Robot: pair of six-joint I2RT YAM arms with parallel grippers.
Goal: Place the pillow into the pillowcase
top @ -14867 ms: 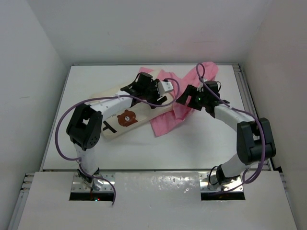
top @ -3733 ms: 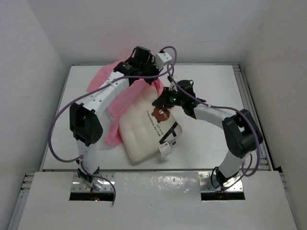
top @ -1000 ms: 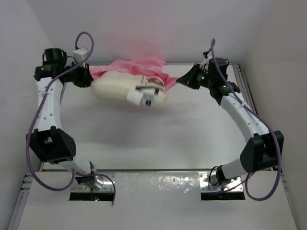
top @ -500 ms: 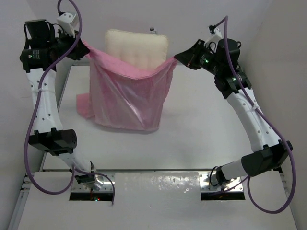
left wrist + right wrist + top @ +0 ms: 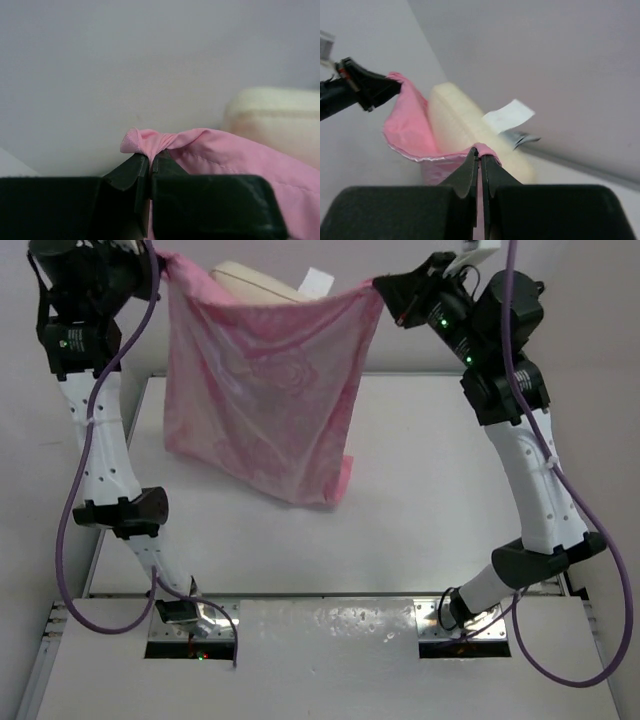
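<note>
Pillow (image 5: 250, 280): cream cushion, sunk almost wholly into the pillowcase (image 5: 265, 390). Only its top edge and the small white tag (image 5: 318, 282) show above the pink rim. In my right wrist view the cushion stands just behind the near layer of the rim. I cannot see the far layer behind it.

Pillowcase: the pink satin hangs as a sack, mouth upward, high over the table (image 5: 430, 510). The rim is drawn fairly taut from corner to corner. The lower end trails toward the tabletop; whether it touches, I cannot tell.

Left gripper (image 5: 158, 262): jaws pressed together on the left corner of the rim, with a small bunch of satin poking out above them.
Right gripper (image 5: 380, 285): jaws likewise clamped on the opposite corner, a thin fold of pink between them.

Arms: both raised high and spread well apart. My reading is that the spread holds the mouth stretched while the height lets the cushion's own weight carry it down the sack.

Progress, as I judge it: close to done, with only the top strip of pillow above the rim.

Next, likely: settle the cushion fully below the rim, then lower the whole lot to the table.

Risk: the satin looks slick and each pinch is small. If one corner slips, the sack tips and the pillow may slide out.
</note>
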